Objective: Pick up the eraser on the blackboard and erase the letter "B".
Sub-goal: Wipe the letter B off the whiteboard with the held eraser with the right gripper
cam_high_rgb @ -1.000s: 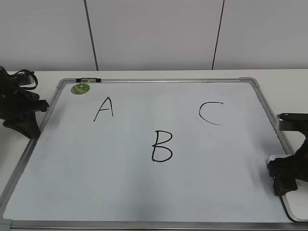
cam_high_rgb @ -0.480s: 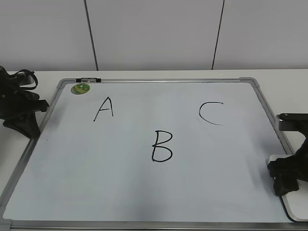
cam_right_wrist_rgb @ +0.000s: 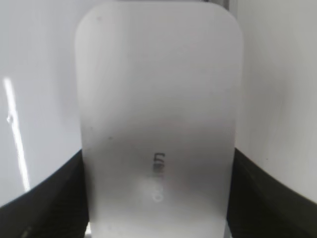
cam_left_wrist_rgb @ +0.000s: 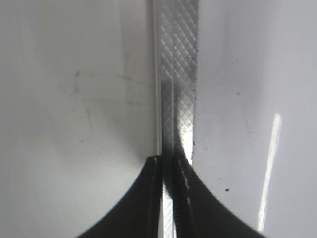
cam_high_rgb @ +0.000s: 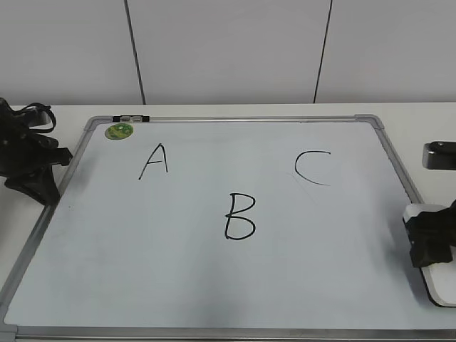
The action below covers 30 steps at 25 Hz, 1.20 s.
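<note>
The right gripper (cam_high_rgb: 429, 242) seems to pinch the eraser (cam_right_wrist_rgb: 158, 124) beside the blackboard (cam_high_rgb: 235, 332); the left gripper (cam_left_wrist_rgb: 168, 163) is pressed together.

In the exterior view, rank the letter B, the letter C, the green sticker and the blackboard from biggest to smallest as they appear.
1. blackboard
2. letter B
3. letter C, slightly smaller, though it sits farther from the camera
4. green sticker
</note>
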Motion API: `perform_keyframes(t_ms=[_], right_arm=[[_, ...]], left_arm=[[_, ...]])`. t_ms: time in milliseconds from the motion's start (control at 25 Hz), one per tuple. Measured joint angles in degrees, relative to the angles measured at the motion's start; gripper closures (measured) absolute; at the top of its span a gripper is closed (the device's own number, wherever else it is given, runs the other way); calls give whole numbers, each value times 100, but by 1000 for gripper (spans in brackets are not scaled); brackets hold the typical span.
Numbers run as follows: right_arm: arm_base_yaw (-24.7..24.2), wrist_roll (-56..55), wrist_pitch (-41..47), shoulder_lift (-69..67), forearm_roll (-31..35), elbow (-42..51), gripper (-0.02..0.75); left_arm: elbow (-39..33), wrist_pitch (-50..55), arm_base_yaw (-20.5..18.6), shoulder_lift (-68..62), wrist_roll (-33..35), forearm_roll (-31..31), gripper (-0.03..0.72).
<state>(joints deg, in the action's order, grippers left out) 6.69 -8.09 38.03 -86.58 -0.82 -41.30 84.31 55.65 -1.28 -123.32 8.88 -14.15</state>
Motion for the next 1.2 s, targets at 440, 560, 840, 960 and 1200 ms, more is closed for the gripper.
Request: perform_keyframes(t_ms=[440,560,840,960,1200], right_arm=[[798,842,983,128,542,-1158,188],[1066,865,1315,-26,601,-1768,188],[1641,881,1961,-1041,601,-3129,188],[1835,881,2078,-1528,601,-3635,188],[2182,902,2345,-2595,500,-4723,188]], left_arm=[[0,0,0,0,0,0,676],[0,0,0,0,0,0,676],[0,0,0,0,0,0,676],[0,0,0,0,0,-22,676],[0,0,0,0,0,-22,676]])
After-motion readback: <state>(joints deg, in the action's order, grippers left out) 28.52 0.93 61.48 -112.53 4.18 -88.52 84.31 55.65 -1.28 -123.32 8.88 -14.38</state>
